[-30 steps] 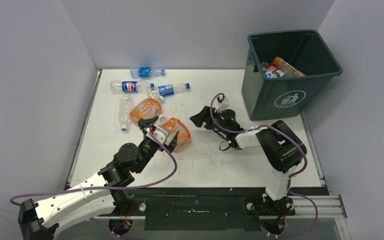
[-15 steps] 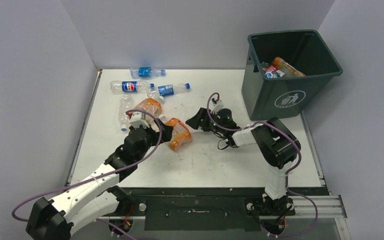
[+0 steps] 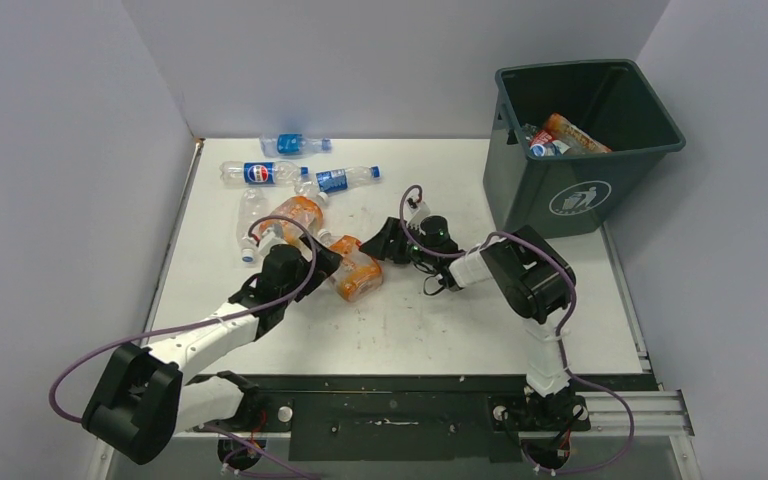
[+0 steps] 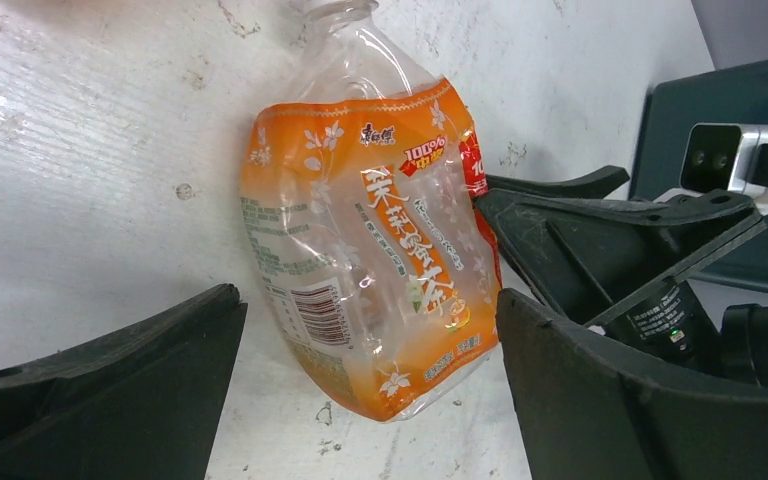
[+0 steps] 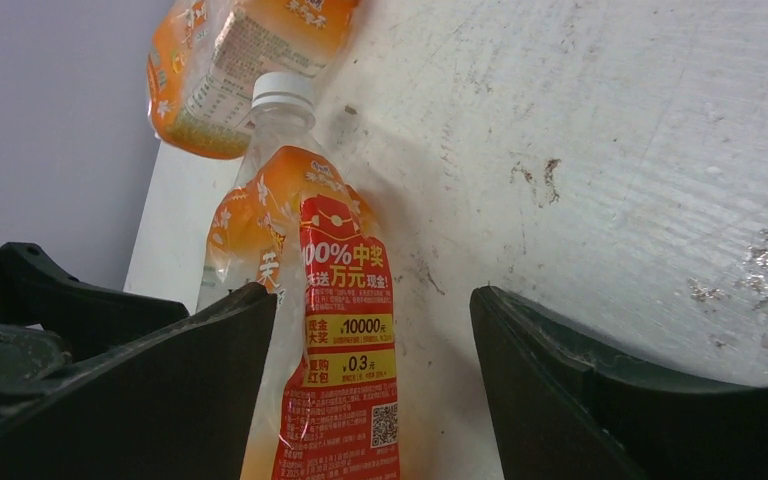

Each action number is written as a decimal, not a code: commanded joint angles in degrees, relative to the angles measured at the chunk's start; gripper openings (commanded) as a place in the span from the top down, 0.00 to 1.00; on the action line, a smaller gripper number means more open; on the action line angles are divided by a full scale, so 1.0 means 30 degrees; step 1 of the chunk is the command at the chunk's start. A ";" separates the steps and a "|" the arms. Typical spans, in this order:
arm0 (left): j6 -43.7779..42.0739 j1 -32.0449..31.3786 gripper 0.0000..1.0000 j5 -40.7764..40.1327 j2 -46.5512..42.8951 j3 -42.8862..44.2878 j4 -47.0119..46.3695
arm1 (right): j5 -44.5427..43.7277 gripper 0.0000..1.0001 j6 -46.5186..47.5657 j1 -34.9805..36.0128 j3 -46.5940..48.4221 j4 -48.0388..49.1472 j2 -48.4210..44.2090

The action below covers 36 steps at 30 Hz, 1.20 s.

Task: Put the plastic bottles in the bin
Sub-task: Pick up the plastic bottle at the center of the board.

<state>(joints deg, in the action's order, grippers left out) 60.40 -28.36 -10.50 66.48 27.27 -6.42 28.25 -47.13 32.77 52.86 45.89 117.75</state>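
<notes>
One orange bottle (image 4: pixel 370 250) lies flat on table (image 3: pixel 440 320). Left gripper (image 4: pixel 368 302): wide open, bottle between jaws. Right gripper (image 5: pixel 370 297): partly open, closing, just beside it. Best only one squeezes, gently, at bottle's middle. Bin (image 3: pixel 550 195) far right.

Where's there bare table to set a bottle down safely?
Bare table runs along the near edge, and between the far-left bottles and the bin. Crowded: those bottles, plus the left gripper and right gripper at the nearer orange bottle.
</notes>
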 commanded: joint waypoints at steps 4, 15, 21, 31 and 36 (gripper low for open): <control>0.1062 0.0312 0.04 -0.0458 -0.0157 -0.0499 -0.0590 | -0.0242 0.43 0.0165 0.0329 -0.0247 -0.0086 0.0652; 0.1412 0.0342 0.04 0.1639 0.2245 -0.1388 -0.4385 | -0.0559 0.55 -0.0182 0.0553 -0.1946 0.1053 0.1149; 0.1839 0.0371 0.08 0.3119 0.4362 -0.0828 -0.6701 | -0.0626 0.57 -0.0027 0.0611 -0.2446 0.1227 0.0871; 0.1693 0.0291 0.50 0.4484 0.5361 -0.1223 -1.0269 | -0.0665 0.57 -0.0431 0.0764 -0.3880 0.2823 0.0141; 0.1311 0.0196 0.81 0.4967 0.5039 -0.1522 -1.1722 | -0.0601 0.53 -0.0598 0.0803 -0.4560 0.3513 -0.0760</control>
<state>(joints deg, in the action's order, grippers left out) 65.82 -27.49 1.39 82.30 23.27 -33.52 25.89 -49.71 34.20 41.91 59.35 117.67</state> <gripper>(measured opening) 0.336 0.450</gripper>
